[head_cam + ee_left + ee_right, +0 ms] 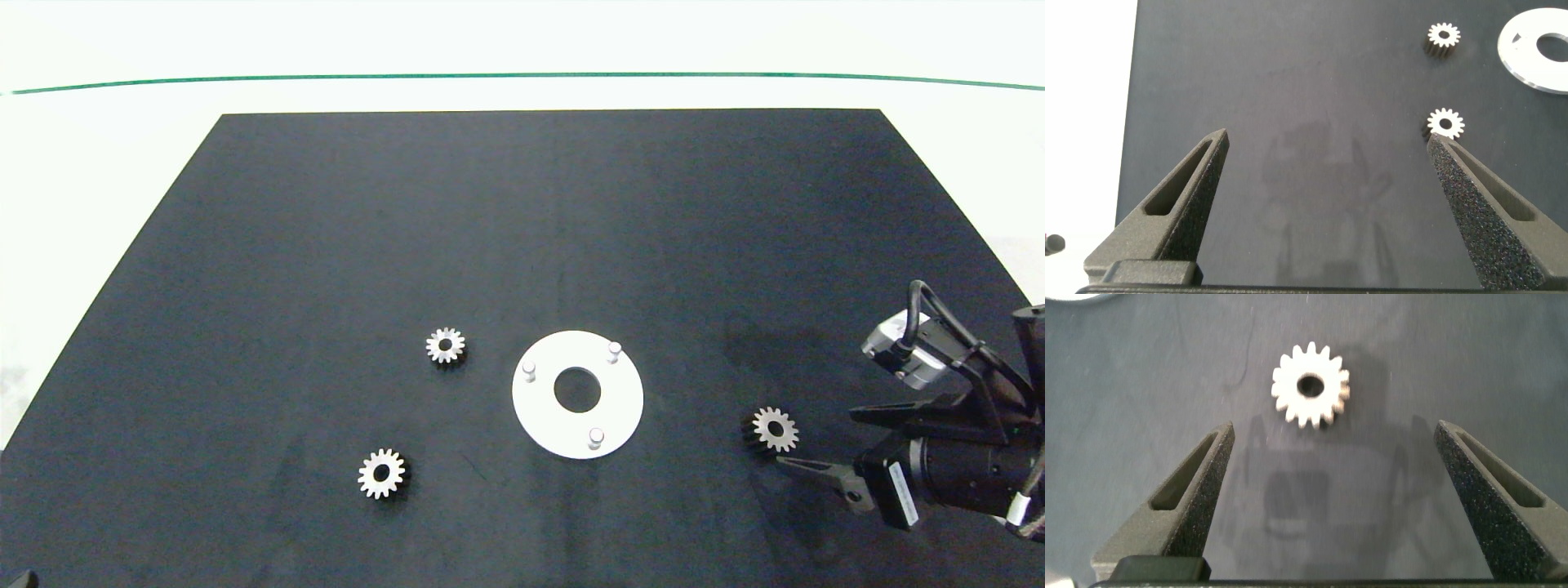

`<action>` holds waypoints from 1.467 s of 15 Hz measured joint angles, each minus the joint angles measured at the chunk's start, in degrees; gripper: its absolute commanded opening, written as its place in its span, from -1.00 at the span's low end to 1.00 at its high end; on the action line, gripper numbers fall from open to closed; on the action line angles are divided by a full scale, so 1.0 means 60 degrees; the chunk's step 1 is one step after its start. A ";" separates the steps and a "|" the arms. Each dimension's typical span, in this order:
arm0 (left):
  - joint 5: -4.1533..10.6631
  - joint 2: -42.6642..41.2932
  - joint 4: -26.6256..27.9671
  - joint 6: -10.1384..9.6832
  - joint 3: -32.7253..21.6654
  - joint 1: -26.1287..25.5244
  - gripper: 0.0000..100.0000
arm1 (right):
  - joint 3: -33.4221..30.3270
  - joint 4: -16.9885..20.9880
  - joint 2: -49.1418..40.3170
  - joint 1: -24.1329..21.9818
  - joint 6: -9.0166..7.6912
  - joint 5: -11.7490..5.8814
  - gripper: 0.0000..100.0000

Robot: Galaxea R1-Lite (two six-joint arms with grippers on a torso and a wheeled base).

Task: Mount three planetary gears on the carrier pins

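Note:
A flat white disc [543,416] lies on the black mat with its three carrier pins [529,370] [614,351] [596,438] bare. Three silvery planetary gears lie flat on the mat: one just left of the disc [446,346], one front left [381,473], one to the right [774,429]. My right gripper [815,438] is open close beside that right gear [1310,385], which sits just ahead of the fingertips [1226,433], untouched. My left gripper [1327,137] hangs open over bare mat at the left, holding nothing, with the two left gears [1445,34] [1445,123] ahead.
The black mat [522,229] covers most of a white table [98,163]. A green line [522,76] runs across the far side. The disc's edge [1517,45] shows in the left wrist view.

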 measured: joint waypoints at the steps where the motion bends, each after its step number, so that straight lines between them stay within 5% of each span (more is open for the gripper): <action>1: 0.0004 0.0000 0.0008 0.0000 -0.0018 0.0000 1.00 | -0.0037 -0.0262 0.0219 0.0000 -0.0041 -0.0006 1.00; 22: 0.0004 0.0030 0.0012 0.0000 -0.0284 -0.0012 1.00 | -0.0118 -0.1278 0.1664 0.0366 -0.0114 -0.0148 0.23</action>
